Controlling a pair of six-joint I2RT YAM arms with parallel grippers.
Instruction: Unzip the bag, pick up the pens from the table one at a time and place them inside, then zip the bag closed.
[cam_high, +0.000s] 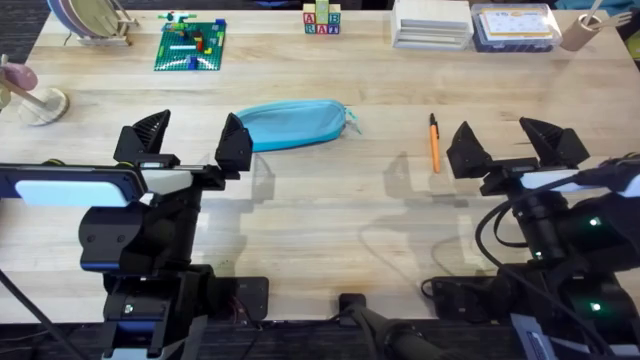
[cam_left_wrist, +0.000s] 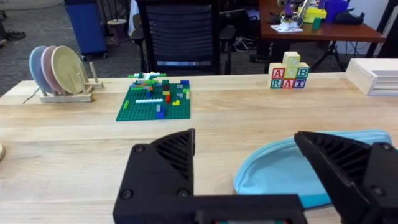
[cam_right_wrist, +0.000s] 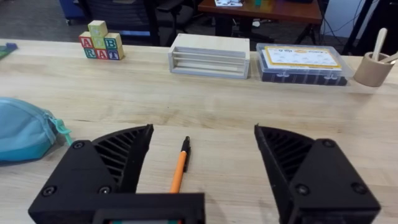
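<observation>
Evidently the bag (cam_high: 292, 124) lies zipped on the table (cam_high: 320, 220), its pull (cam_high: 351, 122) at the end toward the orange pen (cam_high: 434, 142), so unzipping has yet to begin and calls for one hand pinning the fabric while the other takes the pull. Both the left hand (cam_high: 190, 142), its right finger well above the bag's near end, and the right hand (cam_high: 510, 142), beside the pen, are spread wide and grasp nothing.

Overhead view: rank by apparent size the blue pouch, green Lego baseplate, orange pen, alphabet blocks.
1. Blue pouch, the longest.
2. Green Lego baseplate, shorter but squarer; it sits farther from the camera, so its real size against the pouch is unsure.
3. Orange pen and alphabet blocks: too alike to rank, pen longer, stack bulkier.
</observation>
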